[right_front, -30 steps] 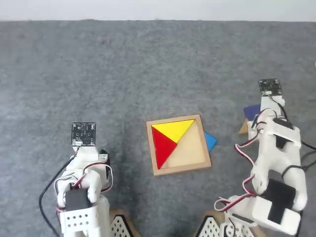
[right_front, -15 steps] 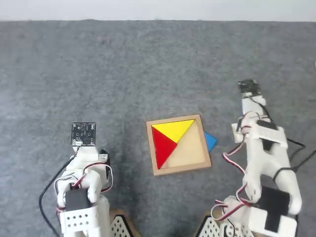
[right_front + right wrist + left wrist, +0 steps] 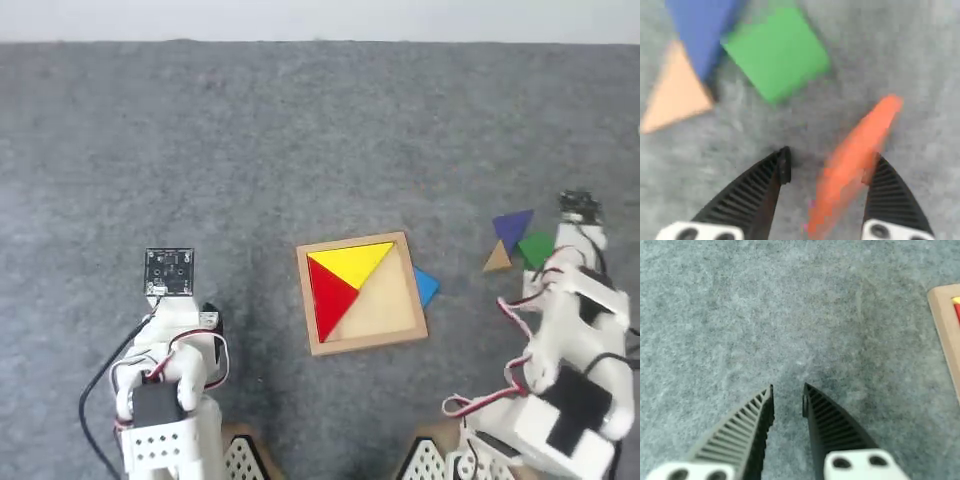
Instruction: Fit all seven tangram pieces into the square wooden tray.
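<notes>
Far left: left gripper [image 3: 787, 390] hangs over bare grey carpet [image 3: 200, 130], well apart from the work. Its jaws stand a narrow gap apart, with nothing between them.

Centre: square wooden tray [image 3: 352, 346], pale wood with a raised rim, flat on the carpet. A yellow triangle [image 3: 352, 262] and a red triangle [image 3: 330, 290] are seated inside, meeting along one edge. The rest of the tray floor is bare. A light-blue flat piece [image 3: 426, 286] pokes out at the tray's right rim, touching it or just beside it, partly hidden.

Right: a loose cluster on the carpet of dark blue triangle [image 3: 513, 227], green square [image 3: 538, 247] and tan triangle [image 3: 497, 259], close-packed.

Far right: right gripper [image 3: 831, 157], jaws spread wide, low over the carpet near that cluster. An orange flat piece [image 3: 855, 155] shows beneath the open fingers, partly hidden behind one and not gripped. It is blurred, so I cannot tell whether it rests on the carpet.

Handling, by judgement: the pieces look thin, stiff and light, with smooth painted faces, so they are likely to slip or tip. Best taken across two opposite edges near the middle, not by a corner.
</notes>
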You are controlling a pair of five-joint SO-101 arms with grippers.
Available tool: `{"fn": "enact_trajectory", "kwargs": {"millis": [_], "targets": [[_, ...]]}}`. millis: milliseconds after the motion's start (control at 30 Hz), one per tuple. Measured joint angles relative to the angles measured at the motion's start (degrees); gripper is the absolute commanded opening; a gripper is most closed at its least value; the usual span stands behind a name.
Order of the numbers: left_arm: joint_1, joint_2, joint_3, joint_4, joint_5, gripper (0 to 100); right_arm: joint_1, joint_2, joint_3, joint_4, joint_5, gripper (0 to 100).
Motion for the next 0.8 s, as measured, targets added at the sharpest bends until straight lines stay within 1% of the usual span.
{"fn": "enact_trajectory", "kwargs": {"millis": [233,367,500,700,800], "targets": [[0.0,0.0,0.0,0.0,0.0,9,4.7,-0.3,1.2,-1.3,3.4,24.5],[0.0,0.0,0.0,0.0,0.0,9,9.1,-0.3,1.3,-2.3,3.4,24.5],[0.0,0.0,0.0,0.0,0.0,9,11.2,-0.3,1.4,-2.5,3.4,24.5],[0.0,0.0,0.0,0.0,0.0,9,15.8,-0.2,1.4,-3.9,0.8,24.5],[0.0,0.0,0.0,0.0,0.0,9,16.6,-0.2,1.5,-4.7,0.5,24.5]]}}
